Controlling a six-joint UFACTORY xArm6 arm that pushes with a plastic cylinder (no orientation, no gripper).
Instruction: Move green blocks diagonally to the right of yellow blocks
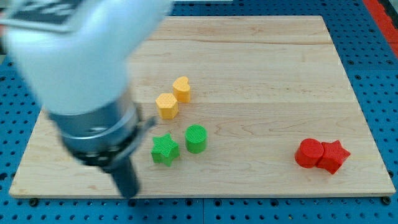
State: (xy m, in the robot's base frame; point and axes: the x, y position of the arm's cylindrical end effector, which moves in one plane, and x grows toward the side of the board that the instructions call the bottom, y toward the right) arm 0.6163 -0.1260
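Observation:
A yellow heart block (181, 88) and a yellow hexagon block (166, 105) sit touching near the board's middle. Below them stand a green star block (165, 149) and a green cylinder block (196, 138), close together. The arm fills the view's left. My tip (129, 191) rests near the board's bottom edge, to the left of and below the green star, apart from it.
A red cylinder block (308, 152) and a red star block (333, 155) touch at the view's lower right. The wooden board (261, 68) lies on a blue perforated surface (373, 37). The blurred arm body hides the board's upper left part.

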